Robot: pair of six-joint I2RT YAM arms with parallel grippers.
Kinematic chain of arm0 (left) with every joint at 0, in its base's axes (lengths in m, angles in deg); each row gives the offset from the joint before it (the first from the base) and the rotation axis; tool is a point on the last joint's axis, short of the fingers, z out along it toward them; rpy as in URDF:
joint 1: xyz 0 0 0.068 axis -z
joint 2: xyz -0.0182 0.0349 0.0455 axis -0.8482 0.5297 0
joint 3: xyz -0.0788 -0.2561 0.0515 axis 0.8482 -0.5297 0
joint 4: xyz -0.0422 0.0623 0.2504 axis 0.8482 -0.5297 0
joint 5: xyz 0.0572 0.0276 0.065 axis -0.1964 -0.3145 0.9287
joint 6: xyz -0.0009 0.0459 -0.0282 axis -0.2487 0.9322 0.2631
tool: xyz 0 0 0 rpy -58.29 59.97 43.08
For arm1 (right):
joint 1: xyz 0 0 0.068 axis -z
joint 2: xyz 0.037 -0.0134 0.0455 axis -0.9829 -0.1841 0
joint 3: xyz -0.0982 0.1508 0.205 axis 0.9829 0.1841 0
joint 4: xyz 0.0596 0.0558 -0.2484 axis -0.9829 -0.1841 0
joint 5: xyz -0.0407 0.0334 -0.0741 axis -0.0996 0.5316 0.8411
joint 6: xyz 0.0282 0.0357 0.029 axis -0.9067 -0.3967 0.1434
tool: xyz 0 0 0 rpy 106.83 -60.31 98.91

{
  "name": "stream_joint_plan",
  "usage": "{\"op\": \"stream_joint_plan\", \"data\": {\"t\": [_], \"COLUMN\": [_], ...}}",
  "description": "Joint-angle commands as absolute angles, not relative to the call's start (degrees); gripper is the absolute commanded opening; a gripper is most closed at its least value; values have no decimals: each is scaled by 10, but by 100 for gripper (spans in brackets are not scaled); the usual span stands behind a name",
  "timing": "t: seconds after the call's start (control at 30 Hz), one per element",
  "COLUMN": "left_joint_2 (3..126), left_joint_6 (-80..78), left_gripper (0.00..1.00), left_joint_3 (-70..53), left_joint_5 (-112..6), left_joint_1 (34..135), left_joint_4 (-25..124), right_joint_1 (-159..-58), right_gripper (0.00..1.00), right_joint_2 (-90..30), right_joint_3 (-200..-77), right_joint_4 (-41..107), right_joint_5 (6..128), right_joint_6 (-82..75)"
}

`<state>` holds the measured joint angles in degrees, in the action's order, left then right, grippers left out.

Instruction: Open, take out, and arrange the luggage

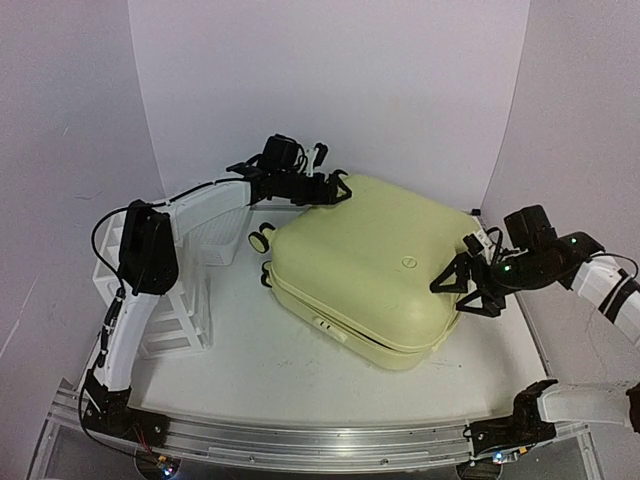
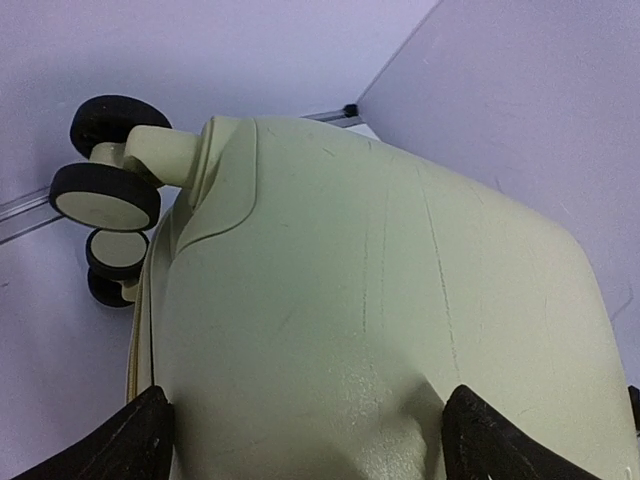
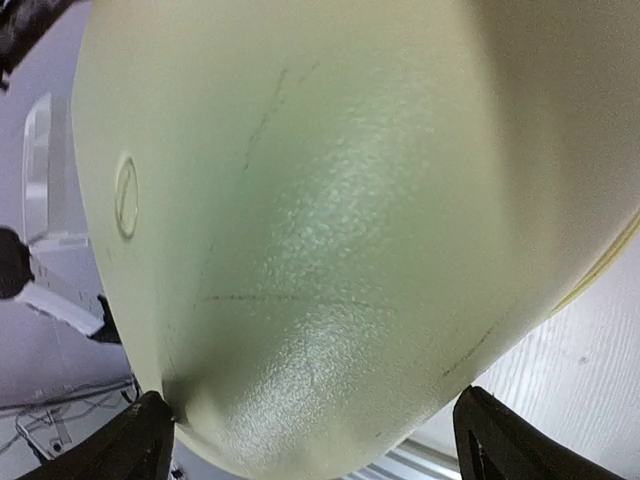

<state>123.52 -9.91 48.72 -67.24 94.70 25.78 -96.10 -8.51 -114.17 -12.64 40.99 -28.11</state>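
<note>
The luggage (image 1: pixel 375 265) is lying shut and flat on the desk (image 1: pixel 270 370), between my arms. Its shell is looking stiff, smooth and likely slippery, so I am favouring the rounded corners. My left end effector (image 1: pixel 333 189) and right end effector (image 1: pixel 458 295) are gaping wide around opposite corners, perhaps not touching.

White worktop (image 1: pixel 300 370): pale-yellow luggage (image 1: pixel 380 260) lies flat and closed, centre-right, with its black wheels (image 1: pixel 262 240) at the far-left end. White drawer unit (image 1: pixel 170 310) stands at the left edge. White mesh basket (image 1: pixel 222 243) sits between the unit and the wheels.
</note>
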Motion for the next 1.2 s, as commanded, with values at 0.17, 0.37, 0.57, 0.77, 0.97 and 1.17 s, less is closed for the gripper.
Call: {"op": "stream_joint_plan", "data": {"t": [0.17,0.37,0.57,0.77,0.97,1.17], "left_joint_2": [1097,893,735,677,745,802], "left_joint_6": [91,94,-93,-450,-565,-631], "left_gripper": [98,99,99,99,99,99], "left_joint_3": [424,251,37,-131,-70,-39], "left_joint_5": [-650,-571,-554,-513,-490,-479], "left_joint_1": [999,999,999,995,990,990], "left_joint_4": [127,131,204,328,305,306], "right_joint_1": [-989,-995,-1017,-1027,-1017,-886], "right_gripper": [98,98,98,98,98,98], "right_joint_2": [-40,-122,-209,-254,-275,-425], "right_joint_3": [-1281,-1369,-1449,-1462,-1482,-1645], "right_joint_4": [-377,-358,-315,-280,-280,-276], "right_joint_5": [635,646,638,642,746,585], "right_joint_6": [-163,-116,-106,-111,-103,-121]}}
